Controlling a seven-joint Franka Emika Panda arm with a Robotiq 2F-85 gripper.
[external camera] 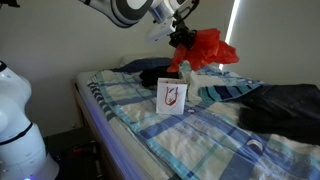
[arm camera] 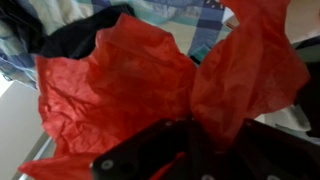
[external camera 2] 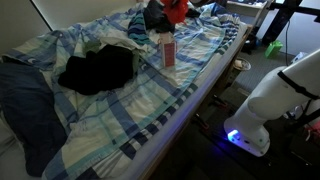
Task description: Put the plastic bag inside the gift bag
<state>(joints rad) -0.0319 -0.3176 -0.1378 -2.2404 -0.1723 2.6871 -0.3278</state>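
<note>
My gripper [external camera: 183, 38] is shut on a crumpled red plastic bag [external camera: 213, 48] and holds it in the air above the bed. In the wrist view the red bag [arm camera: 140, 85] fills most of the picture and hangs from the black jaws [arm camera: 195, 140]. A small white gift bag [external camera: 171, 96] with a red design stands upright on the checked bedspread, below and a little in front of the held bag. In an exterior view the gift bag [external camera 2: 167, 51] stands near the bed's edge with the red bag [external camera 2: 177, 10] above and behind it.
The bed has a blue and white checked cover [external camera: 190, 135]. A black garment [external camera 2: 97, 70] lies on it beside the gift bag, and dark clothing [external camera: 285, 105] lies at one end. A white robot body [external camera 2: 272, 100] stands on the floor next to the bed.
</note>
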